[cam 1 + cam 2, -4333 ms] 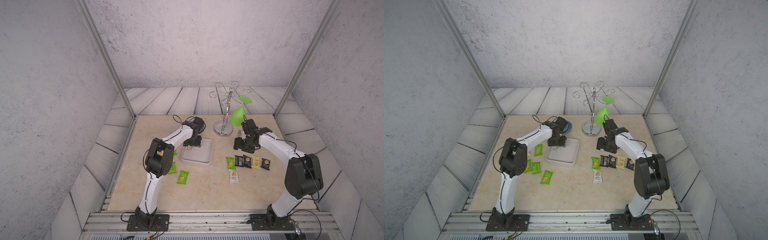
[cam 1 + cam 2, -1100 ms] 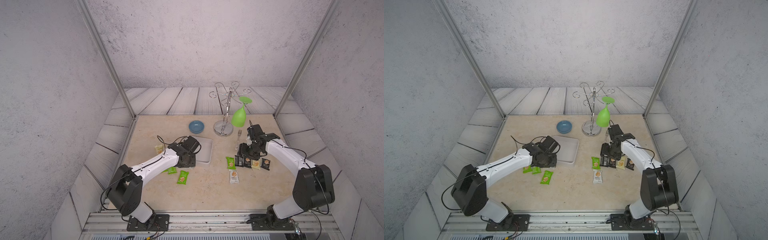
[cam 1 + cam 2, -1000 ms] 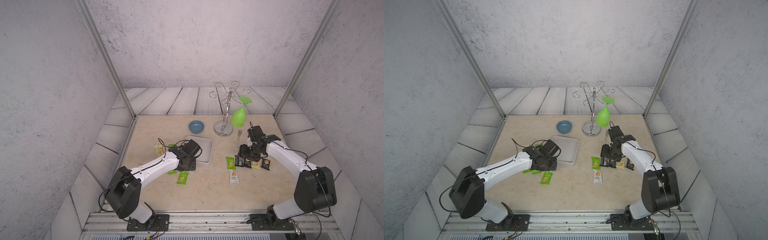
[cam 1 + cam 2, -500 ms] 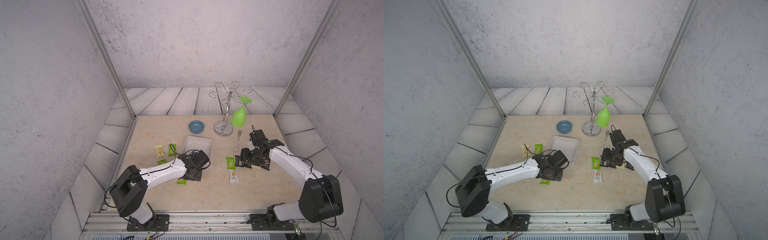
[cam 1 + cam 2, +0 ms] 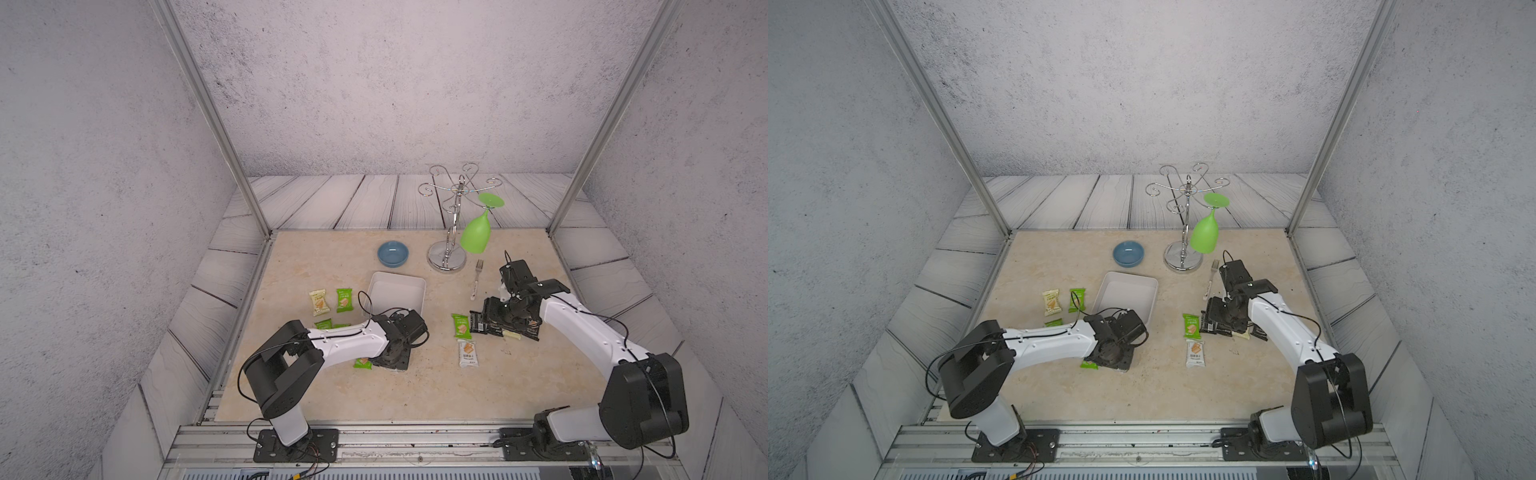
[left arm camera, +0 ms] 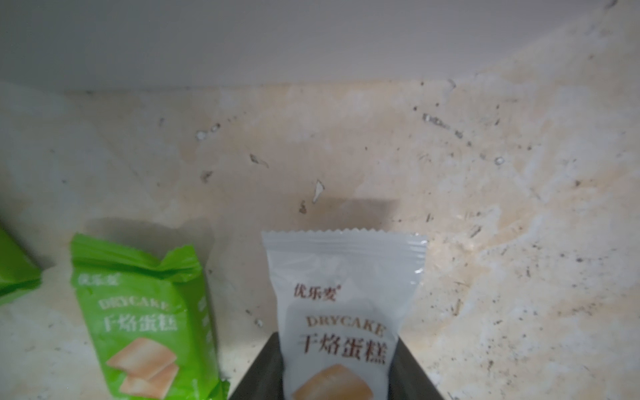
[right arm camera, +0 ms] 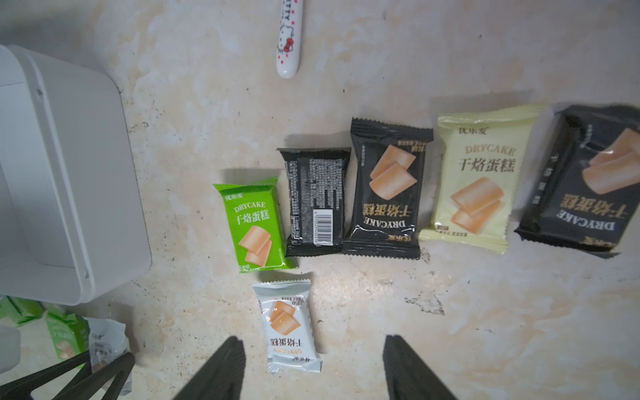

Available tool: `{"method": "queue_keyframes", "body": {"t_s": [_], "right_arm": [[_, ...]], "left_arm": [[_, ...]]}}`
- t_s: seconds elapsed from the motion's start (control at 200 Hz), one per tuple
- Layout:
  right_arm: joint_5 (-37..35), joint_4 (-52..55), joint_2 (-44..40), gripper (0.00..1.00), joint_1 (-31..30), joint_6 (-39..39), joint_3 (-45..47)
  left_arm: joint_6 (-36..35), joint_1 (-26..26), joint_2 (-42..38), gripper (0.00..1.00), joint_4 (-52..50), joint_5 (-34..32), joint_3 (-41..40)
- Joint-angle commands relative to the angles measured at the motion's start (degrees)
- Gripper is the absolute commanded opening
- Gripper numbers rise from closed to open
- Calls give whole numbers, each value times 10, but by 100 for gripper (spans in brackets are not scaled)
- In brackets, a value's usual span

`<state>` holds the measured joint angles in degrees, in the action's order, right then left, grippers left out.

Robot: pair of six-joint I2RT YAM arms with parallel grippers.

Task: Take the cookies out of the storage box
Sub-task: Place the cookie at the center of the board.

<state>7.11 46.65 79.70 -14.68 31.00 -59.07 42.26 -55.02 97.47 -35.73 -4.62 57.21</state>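
- Beige marbled tabletop [image 5: 415,395] inside grey walls [image 5: 374,104]: your storage box [image 5: 419,286] sits mid-table, in front of the blue bowl [image 5: 393,253]. Every one of the cookies [image 7: 386,194] you can see lies outside it on the tabletop.
- Your left gripper [image 6: 336,339] is down at the tabletop, near the box's front edge, with its fingers opening around a white cookie packet [image 6: 346,277]. The packet's long axis runs straight out along the fingers, crimped end leading. A crumpled green packet [image 6: 145,311] lies just beside it, nearly parallel.
- Your right gripper [image 7: 314,341] hovers over the right-hand group with its fingers spread wide, holding nothing.
- That group is a row of five, side by side, long axes parallel and running front to back. One black packet [image 7: 317,197] lies barcode side up. A loose white packet [image 7: 289,325] lies in front of the row's green end, on the same axis.
- Left of the box, a cream packet [image 5: 319,302] and a bright green packet [image 5: 344,300] lie side by side, also front to back.
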Motion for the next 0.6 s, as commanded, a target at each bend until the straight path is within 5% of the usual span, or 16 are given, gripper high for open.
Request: {"method": "queue_keyframes", "body": {"t_s": [0.0, 0.225, 0.415, 0.595], "right_arm": [[-20, 15, -6, 69, -2, -9, -5], [-81, 8, 8, 70, 0, -20, -18], [-225, -91, -5, 72, 15, -90, 9], [-306, -306, -23, 72, 52, -205, 103]], "left_arm": [[-4, -3, 4, 51, -4, -1, 4], [-7, -3, -23, 64, -45, -19, 24], [-20, 7, -96, 67, -110, -62, 60], [-77, 118, -169, 68, -105, -94, 67]]}}
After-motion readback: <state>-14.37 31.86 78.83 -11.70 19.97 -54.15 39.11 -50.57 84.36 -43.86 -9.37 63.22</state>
